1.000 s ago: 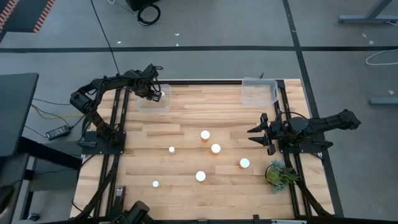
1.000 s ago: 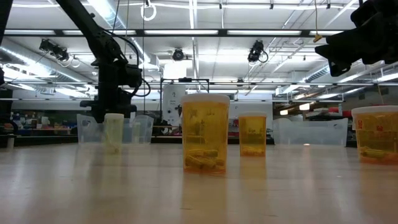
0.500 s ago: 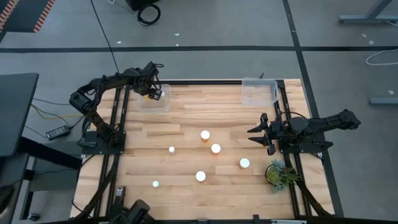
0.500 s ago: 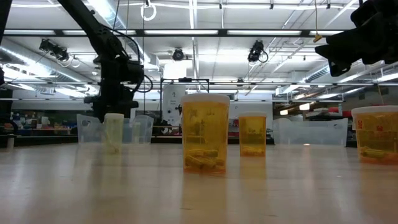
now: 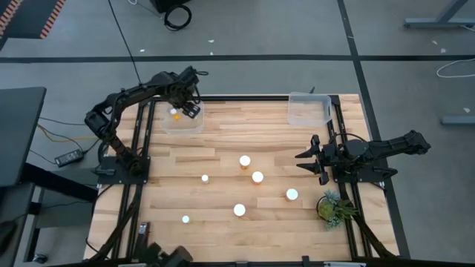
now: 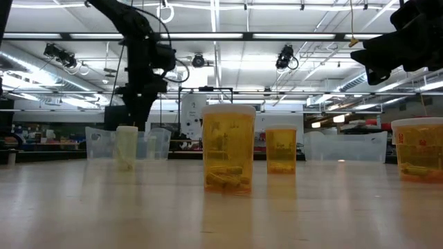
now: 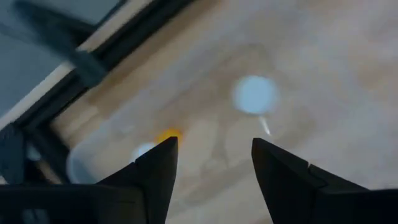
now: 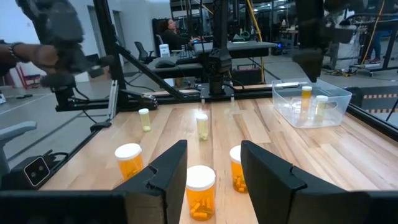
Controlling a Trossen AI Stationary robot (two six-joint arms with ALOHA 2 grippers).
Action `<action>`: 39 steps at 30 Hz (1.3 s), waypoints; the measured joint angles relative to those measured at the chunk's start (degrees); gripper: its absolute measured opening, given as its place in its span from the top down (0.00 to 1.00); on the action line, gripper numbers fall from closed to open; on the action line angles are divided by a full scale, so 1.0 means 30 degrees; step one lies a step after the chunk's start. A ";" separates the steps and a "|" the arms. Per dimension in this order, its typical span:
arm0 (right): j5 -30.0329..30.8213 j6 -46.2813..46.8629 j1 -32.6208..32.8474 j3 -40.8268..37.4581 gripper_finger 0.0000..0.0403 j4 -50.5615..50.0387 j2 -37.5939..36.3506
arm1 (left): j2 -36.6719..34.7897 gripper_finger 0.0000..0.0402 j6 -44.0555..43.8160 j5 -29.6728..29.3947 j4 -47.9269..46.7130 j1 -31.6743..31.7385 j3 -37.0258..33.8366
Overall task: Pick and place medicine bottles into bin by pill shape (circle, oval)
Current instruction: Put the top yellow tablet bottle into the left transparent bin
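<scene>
Four orange and two pale bottles with white caps stand on the table, among them one at the middle (image 5: 244, 160), one at the right (image 5: 292, 194) and a narrow one near the front (image 5: 185, 219). My left gripper (image 5: 191, 110) hangs open and empty above the clear left bin (image 5: 182, 122) at the far left. In its wrist view (image 7: 214, 143) a bottle (image 7: 158, 140) stands upright in the bin. The right wrist view shows two bottles (image 8: 308, 99) in that bin. My right gripper (image 5: 308, 159) waits open and empty at the table's right side.
A second clear bin (image 5: 308, 109) stands at the far right. A small green plant (image 5: 334, 208) sits at the near right, close to the right arm's base. Black frame rails run along the table's left and right edges. Bare wood lies between the bottles and the bins.
My left gripper has risen above the left bin and gone a little toward the table's far edge. A bottle now shows in the bin beside it. My right arm has kept still.
</scene>
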 joint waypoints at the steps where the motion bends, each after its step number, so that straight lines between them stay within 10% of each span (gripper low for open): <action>1: 0.0000 -0.0005 0.0005 0.0003 0.61 0.0002 0.0000 | 0.0000 0.47 0.0331 0.0386 -0.0246 -0.0414 0.0198; 8: 0.0000 -0.0006 -0.0001 0.0003 0.61 0.0006 -0.0001 | 0.0000 0.49 0.0934 0.2908 -0.1550 -0.4443 0.0464; 39: 0.0000 -0.0006 -0.0001 0.0003 0.61 0.0007 -0.0007 | 0.0595 0.40 -0.5074 0.2789 -0.3823 -1.7285 0.0253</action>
